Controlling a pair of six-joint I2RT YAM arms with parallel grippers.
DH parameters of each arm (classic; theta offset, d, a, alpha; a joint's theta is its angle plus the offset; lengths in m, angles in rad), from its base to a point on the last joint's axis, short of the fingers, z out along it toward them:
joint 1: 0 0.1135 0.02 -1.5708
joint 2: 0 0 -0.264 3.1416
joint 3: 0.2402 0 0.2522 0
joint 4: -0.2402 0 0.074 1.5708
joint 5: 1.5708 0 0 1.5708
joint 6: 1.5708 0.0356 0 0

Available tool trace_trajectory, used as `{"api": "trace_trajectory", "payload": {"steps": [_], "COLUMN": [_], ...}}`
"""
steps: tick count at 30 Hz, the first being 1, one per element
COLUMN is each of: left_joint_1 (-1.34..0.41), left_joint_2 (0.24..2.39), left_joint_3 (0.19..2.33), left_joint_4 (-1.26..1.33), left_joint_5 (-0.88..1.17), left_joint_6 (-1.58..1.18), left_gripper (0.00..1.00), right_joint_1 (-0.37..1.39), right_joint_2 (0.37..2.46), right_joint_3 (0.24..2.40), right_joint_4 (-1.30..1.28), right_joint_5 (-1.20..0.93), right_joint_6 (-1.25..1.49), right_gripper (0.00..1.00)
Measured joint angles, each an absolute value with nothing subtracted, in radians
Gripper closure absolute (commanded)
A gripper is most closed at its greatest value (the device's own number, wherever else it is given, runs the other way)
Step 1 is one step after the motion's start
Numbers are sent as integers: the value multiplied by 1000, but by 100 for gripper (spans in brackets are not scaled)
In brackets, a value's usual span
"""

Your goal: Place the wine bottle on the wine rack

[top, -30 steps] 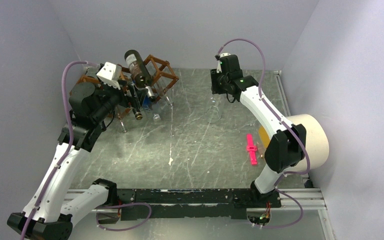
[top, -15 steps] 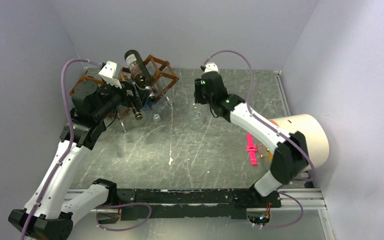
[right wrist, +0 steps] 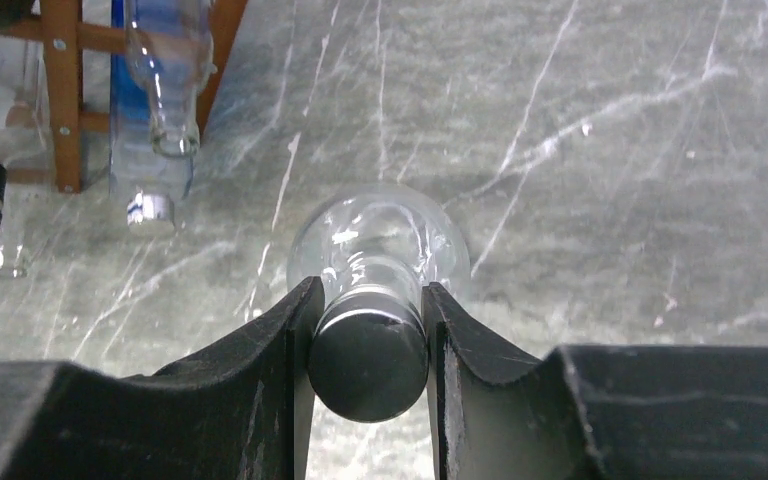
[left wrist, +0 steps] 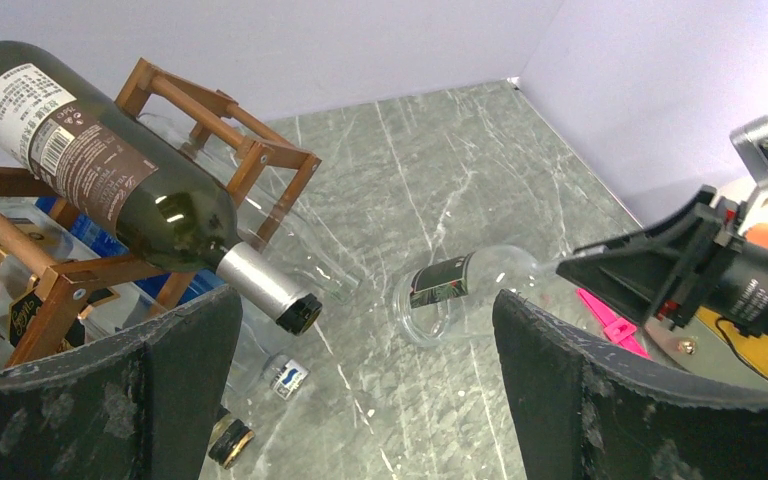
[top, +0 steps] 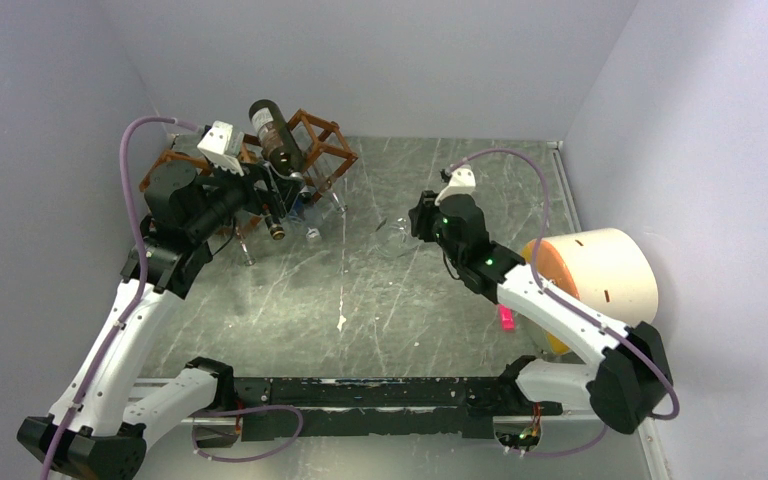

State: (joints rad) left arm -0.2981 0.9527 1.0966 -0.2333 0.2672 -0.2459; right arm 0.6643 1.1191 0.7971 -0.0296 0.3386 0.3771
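Your right fingers (right wrist: 270,350) clamp the clear wine bottle (right wrist: 380,235) by the neck; not yet on wine rack (left wrist: 260,150); left fingers (left wrist: 160,370) apart.

The dark grey-green stone-patterned desk (top: 360,290) is streaked with thin white veins. At its far left, the reddish-brown wooden lattice wine rack (left wrist: 260,150) carries a dark green glass wine bottle (left wrist: 150,195) with a brown-and-white label and a silver foil neck (black at the mouth). The clear glass bottle with a black cap (right wrist: 378,240) bears a dark label. The right end effector (right wrist: 370,300) is matte black. The left end effector (left wrist: 365,320) is black, flecked grey. A bright pink plastic clip (top: 506,318) lies to the right, near a cream cylinder with an orange face (top: 610,275). The walls (top: 360,60) are pale lavender.
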Motion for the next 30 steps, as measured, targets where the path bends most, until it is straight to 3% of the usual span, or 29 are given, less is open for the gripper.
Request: {"api": "trace_trajectory", "payload": {"steps": [13, 21, 30], "left_joint_1": [-298, -298, -298], "left_joint_2": [1001, 1000, 1000], "left_joint_3": [1122, 1140, 1140], "left_joint_4": [-239, -244, -243], "left_joint_5": [262, 256, 256], "left_joint_6": [-256, -255, -255], "left_gripper": [1, 1, 1], "right_joint_1": [667, 667, 672], "right_joint_2": [918, 957, 1072], "right_joint_3": [742, 783, 752], "right_joint_4": [-398, -622, -624], "right_joint_5": [207, 84, 14], "right_joint_6": [502, 527, 529], "right_gripper": [100, 100, 100]}}
